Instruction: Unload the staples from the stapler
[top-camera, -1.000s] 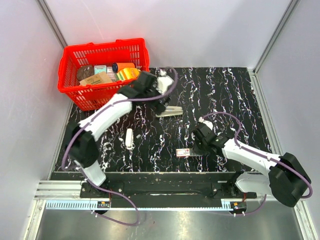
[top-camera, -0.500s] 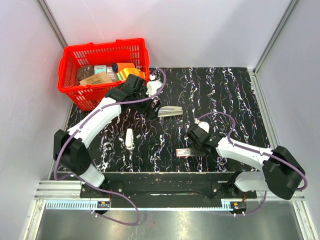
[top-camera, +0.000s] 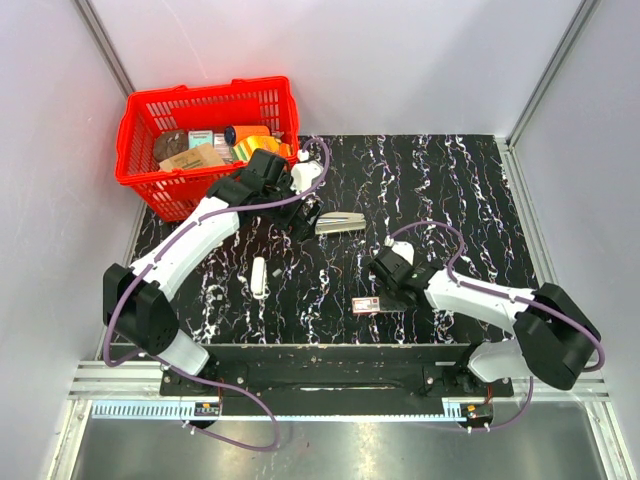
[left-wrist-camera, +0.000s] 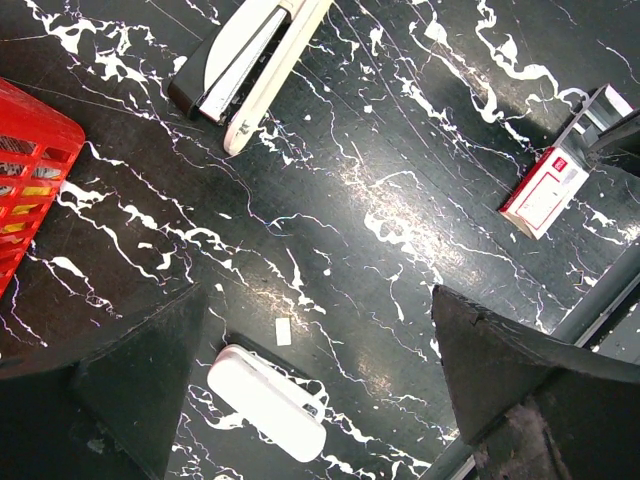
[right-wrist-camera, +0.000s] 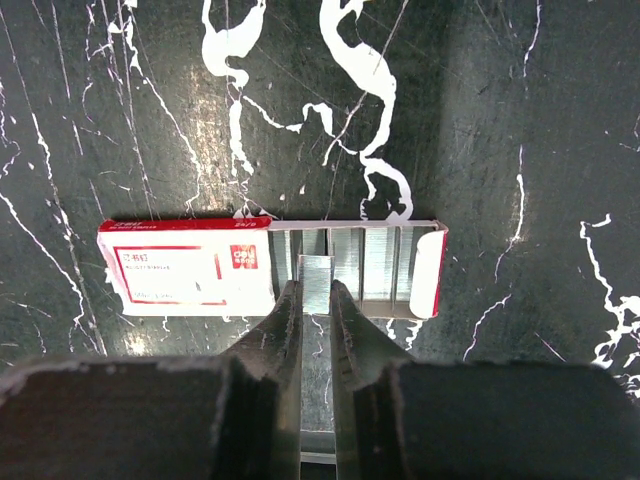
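Right claw (right-wrist-camera: 315, 292) pinches a staple strip (right-wrist-camera: 316, 268) at the box (right-wrist-camera: 190, 275) edge; left claw (left-wrist-camera: 318, 300) gapes empty.

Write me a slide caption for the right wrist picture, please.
Right claw pinching a strip of staples at the slid-open red-and-white staple box on a black marbled table.

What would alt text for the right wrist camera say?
The right gripper pinches a short silvery staple strip at the open tray of a red-and-white staple box, which lies flat on a black, white-veined table.

Black table (top-camera: 450, 190): stapler (top-camera: 340, 222), basket (top-camera: 208, 95), staple box (top-camera: 368, 305)
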